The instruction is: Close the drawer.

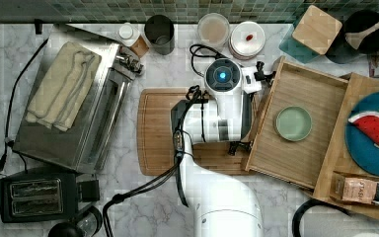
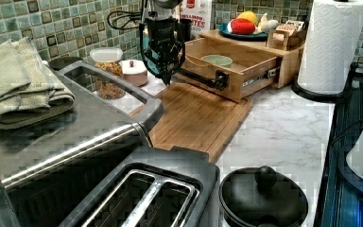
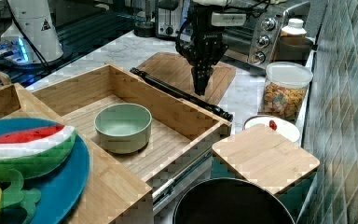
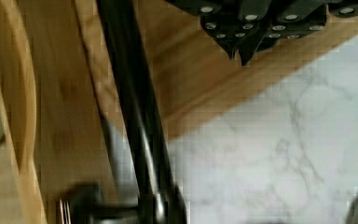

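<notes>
The bamboo drawer (image 1: 301, 158) stands pulled far out of its light-wood stand (image 1: 348, 94), and a green bowl (image 1: 293, 123) sits inside it. Along the drawer's front (image 2: 236, 80) runs a black bar handle (image 3: 182, 95), which passes close by in the wrist view (image 4: 135, 116). My gripper (image 3: 199, 88) hangs pointing down just outside that handle, over the far corner of the brown cutting board (image 1: 158, 133). Its fingertips (image 4: 233, 46) are pressed together and hold nothing. I cannot tell whether they touch the handle.
A toaster oven (image 1: 74, 113) with a folded towel lies at the top view's left, a toaster (image 1: 37, 196) below it. Jars (image 1: 213, 29) line the tiled wall. A blue plate of toy fruit (image 1: 375, 133) sits on the stand. A paper towel roll (image 2: 331, 47) stands beside it.
</notes>
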